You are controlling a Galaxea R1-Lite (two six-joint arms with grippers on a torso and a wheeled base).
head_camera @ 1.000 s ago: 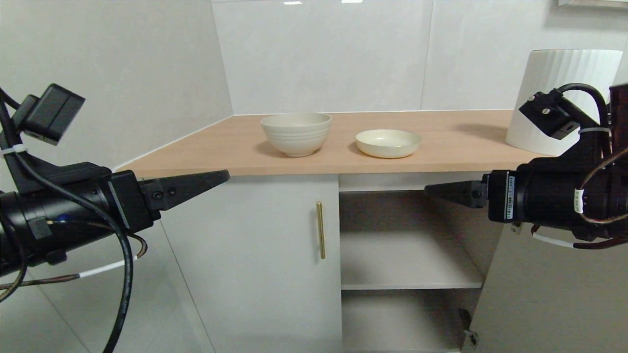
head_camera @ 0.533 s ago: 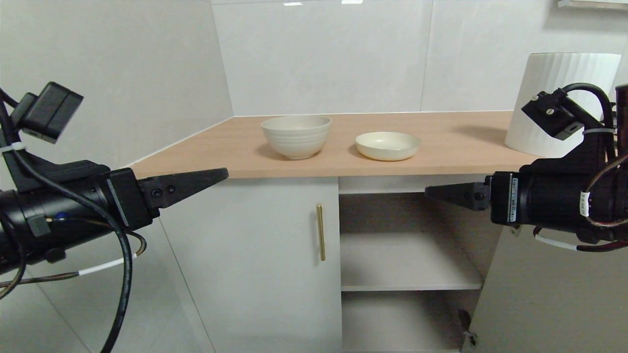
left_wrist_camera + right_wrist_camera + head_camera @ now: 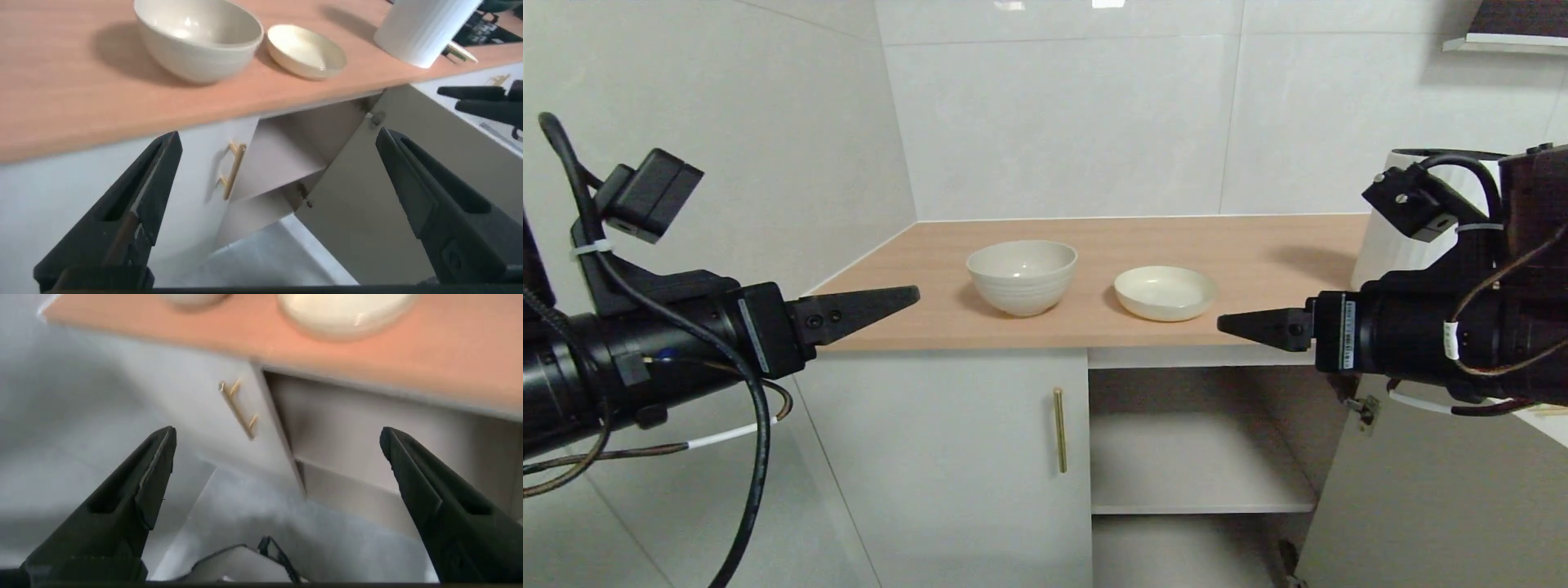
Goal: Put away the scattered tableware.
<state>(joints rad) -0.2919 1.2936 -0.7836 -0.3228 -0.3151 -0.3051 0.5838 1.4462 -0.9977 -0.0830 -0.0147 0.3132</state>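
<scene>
We can read no words or numbers. A white label (image 3: pixel 1348 332), right of the plate (image 3: pixel 1165 292), bears print too small for us.

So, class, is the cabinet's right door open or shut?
Open: the right door is swung outward, exposing the shelf inside, while the left door sits flush.

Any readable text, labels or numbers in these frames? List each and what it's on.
No text is legible.
Dark print on the white label behind the right gripper: too small to read.
Any print on the white tag on the right arm's cable: too small to read.
No print on the bowl, plate or cabinet door.
</scene>
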